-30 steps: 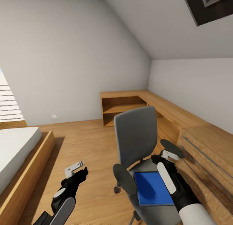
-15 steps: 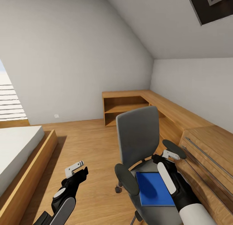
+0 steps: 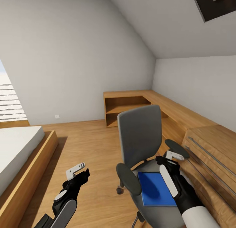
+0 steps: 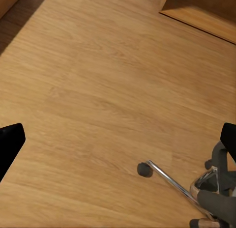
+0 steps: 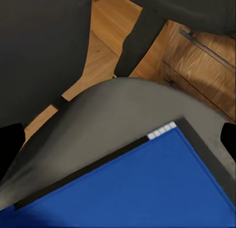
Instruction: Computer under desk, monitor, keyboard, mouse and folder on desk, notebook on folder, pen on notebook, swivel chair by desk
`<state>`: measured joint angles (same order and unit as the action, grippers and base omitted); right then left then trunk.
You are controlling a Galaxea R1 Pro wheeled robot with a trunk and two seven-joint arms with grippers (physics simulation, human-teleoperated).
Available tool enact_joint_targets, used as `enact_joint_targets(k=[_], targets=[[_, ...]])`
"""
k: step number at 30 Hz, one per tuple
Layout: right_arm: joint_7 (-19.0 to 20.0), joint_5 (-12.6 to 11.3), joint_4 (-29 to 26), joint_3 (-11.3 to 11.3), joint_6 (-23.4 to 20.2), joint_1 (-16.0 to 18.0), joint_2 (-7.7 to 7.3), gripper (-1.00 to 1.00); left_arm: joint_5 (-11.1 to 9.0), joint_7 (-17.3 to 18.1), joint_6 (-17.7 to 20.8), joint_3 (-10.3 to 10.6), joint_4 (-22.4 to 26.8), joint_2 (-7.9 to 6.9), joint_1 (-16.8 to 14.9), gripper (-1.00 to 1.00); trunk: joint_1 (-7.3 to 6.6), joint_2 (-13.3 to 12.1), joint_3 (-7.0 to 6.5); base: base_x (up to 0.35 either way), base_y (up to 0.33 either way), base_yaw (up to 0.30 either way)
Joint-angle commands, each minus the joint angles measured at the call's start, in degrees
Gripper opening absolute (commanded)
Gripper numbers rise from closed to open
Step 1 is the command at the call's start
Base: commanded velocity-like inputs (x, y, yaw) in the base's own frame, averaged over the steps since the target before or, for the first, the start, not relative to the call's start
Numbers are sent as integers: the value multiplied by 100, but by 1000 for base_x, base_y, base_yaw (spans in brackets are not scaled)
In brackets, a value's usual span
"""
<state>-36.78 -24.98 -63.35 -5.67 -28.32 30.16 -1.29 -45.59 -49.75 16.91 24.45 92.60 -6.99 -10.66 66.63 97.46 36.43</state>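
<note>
The swivel chair (image 3: 139,136) stands at centre right with its grey back upright and black armrests. The blue folder (image 3: 154,188) lies flat on its grey seat. My right gripper (image 3: 170,157) hovers open just above the seat's rear, beside the right armrest (image 3: 177,148). In the right wrist view the folder (image 5: 137,188) lies close below the right gripper (image 5: 118,139), with the seat (image 5: 123,105) beyond it. My left gripper (image 3: 80,171) is open over bare floor, left of the chair. In the left wrist view the left gripper (image 4: 118,144) has the chair's chrome base (image 4: 206,184) off to one side.
A bed (image 3: 16,149) on a wooden platform lies at the left. Low light-wood cabinets (image 3: 209,149) with long bar handles run along the right wall to an open shelf unit (image 3: 126,108) in the corner. Wooden floor (image 3: 88,139) stretches between the bed and the chair.
The whole view has shifted slightly to the right as the camera moved. My right gripper has edged a little lower over the seat. Both grippers stay open.
</note>
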Motion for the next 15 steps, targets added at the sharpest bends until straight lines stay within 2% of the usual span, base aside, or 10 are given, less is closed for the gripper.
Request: enact_joint_targets(k=[1,4,8,12,14,15], targets=[[-47,32,38,-16,3,5,-4,100,-20,-41,23,10,7,-5,-6,100,22,45,24,0,0,0],[-25,231,262,1,346,12,-3,100,-20,-46,23,13,5,1,-6,100,88,165,78,0,0,0],[-16,302,429,10,747,18,-11,100,-20,-47,23,15,4,4,-6,100,176,326,150,0,0,0],[-7,318,513,23,840,35,-31,100,-20,-45,23,19,3,4,-6,100,264,486,222,0,0,0],[-11,316,569,41,747,63,-198,100,-20,-44,23,20,3,1,-6,100,308,566,258,0,0,0],[-11,313,583,43,670,73,-231,100,-20,-44,23,19,3,0,-6,100,330,606,276,0,0,0]])
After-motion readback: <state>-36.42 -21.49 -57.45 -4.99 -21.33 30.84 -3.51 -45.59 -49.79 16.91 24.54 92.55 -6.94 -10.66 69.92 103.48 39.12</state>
